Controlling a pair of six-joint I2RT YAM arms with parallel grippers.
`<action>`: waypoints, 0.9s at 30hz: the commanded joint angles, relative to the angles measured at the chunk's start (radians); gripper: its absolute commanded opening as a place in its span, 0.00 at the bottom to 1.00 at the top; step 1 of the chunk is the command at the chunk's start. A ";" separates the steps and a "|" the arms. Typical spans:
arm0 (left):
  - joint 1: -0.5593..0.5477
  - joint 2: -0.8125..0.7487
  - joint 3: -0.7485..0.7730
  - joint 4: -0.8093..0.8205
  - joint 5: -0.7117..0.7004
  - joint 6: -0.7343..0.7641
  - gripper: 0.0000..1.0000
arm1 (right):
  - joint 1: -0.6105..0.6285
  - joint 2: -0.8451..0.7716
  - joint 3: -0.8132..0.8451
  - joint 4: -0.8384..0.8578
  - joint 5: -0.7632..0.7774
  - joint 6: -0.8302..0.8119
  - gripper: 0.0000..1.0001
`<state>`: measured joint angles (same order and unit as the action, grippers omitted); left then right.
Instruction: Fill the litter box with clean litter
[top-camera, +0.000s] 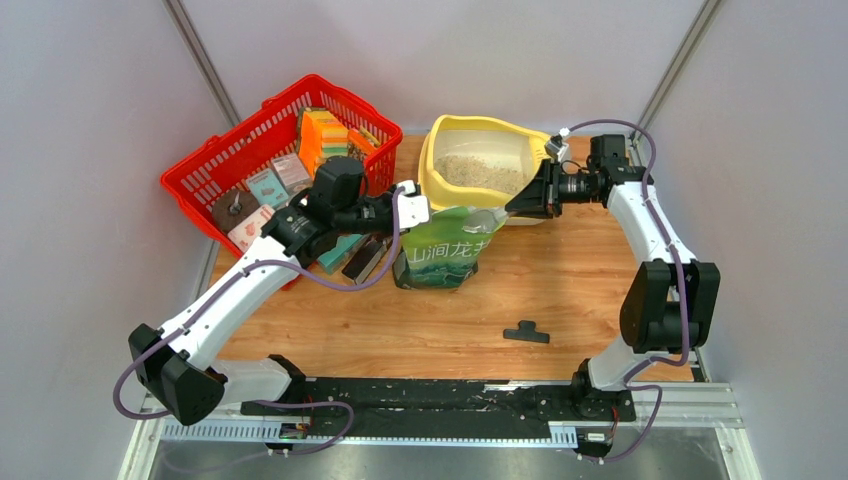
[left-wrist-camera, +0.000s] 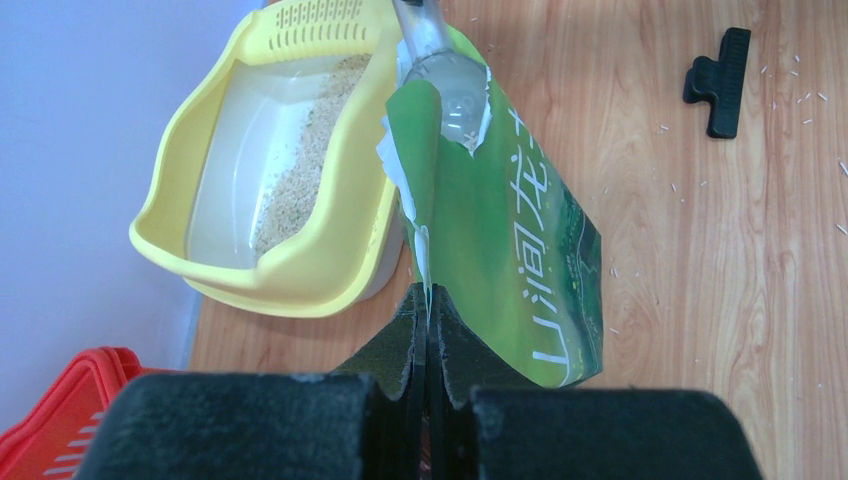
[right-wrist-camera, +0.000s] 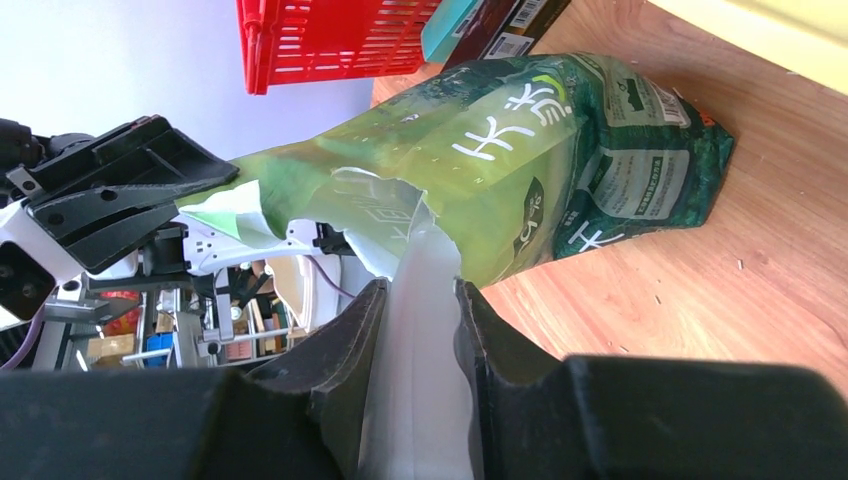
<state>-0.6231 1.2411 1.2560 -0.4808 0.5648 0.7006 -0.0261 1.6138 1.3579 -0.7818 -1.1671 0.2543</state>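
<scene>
The pale yellow litter box (top-camera: 432, 170) stands at the back of the table, with clean litter (top-camera: 480, 172) lying along one side of its white basin (left-wrist-camera: 230, 170). In front of it the green printed bag (top-camera: 445, 255) stands with its top torn open. My left gripper (left-wrist-camera: 427, 300) is shut on the bag's torn top edge and holds the mouth up. My right gripper (right-wrist-camera: 420, 290) is shut on the handle of a translucent scoop (right-wrist-camera: 420, 330). The scoop's bowl (left-wrist-camera: 450, 85) sits in the bag's mouth, beside the litter box rim.
A red mesh basket (top-camera: 240, 150) full of boxed goods stands at the back left, close behind my left arm. A black clip (top-camera: 526, 332) lies on the wooden table near the front. Stray granules dot the wood by the clip (left-wrist-camera: 718, 80).
</scene>
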 joint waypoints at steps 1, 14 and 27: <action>0.014 -0.057 0.097 0.002 -0.016 0.013 0.00 | -0.024 0.017 0.026 -0.019 -0.032 0.032 0.00; 0.014 -0.025 0.112 -0.004 -0.017 0.105 0.00 | -0.107 0.046 -0.039 0.243 -0.229 0.247 0.00; 0.014 -0.022 0.092 -0.001 -0.046 0.111 0.00 | -0.159 0.044 -0.031 0.023 -0.275 0.042 0.00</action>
<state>-0.6231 1.2533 1.2900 -0.5350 0.5503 0.7845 -0.1268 1.6669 1.2930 -0.7052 -1.4147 0.3618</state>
